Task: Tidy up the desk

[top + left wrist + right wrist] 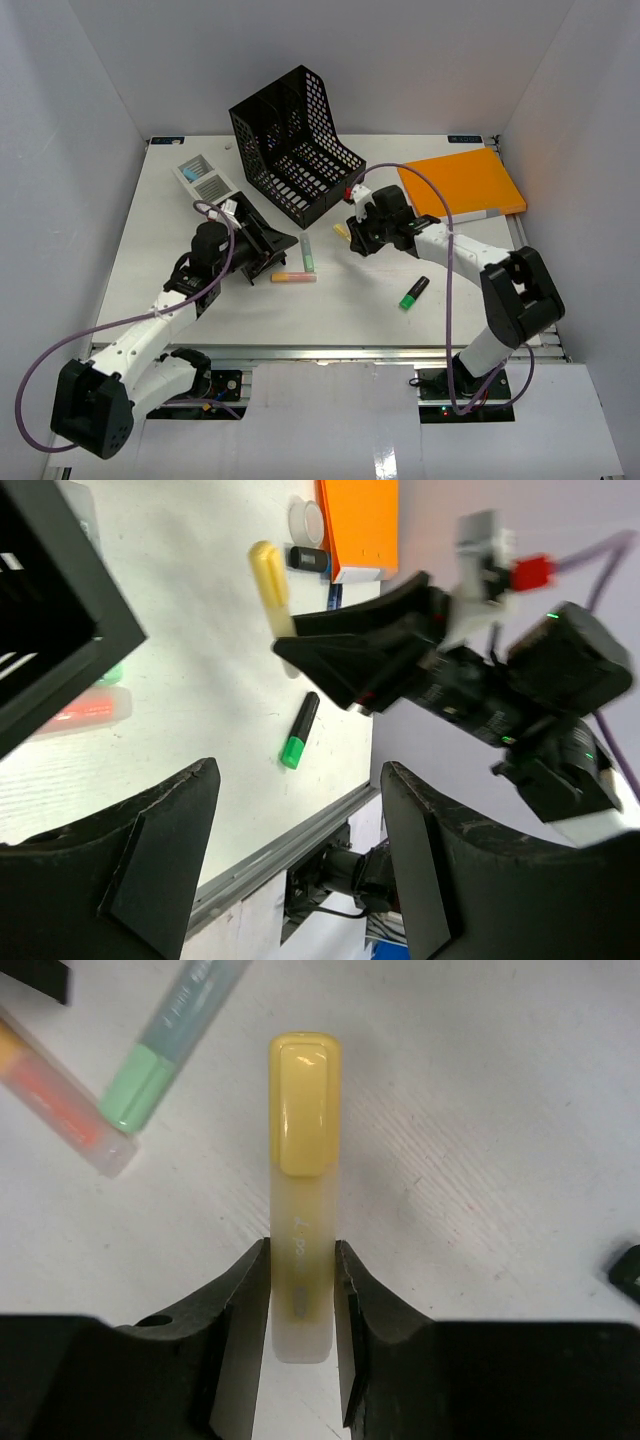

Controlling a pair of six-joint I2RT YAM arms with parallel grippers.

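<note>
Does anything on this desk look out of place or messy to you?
Yes. Highlighters lie scattered on the desk: an orange highlighter, pale green highlighter, dark green highlighter, and a yellow highlighter in the right gripper. The black mesh rack sits skewed to the desk's edges.

A black plastic file rack [295, 145], punched with small holes, stands on the white flat desk [350, 310]. Right of the rack lies a plain orange flat notebook [462, 185]. In front of the rack lie a mint-capped clear marker [309, 255], a pink-orange translucent highlighter [293, 277] and a green-capped black marker [415, 293].
</note>
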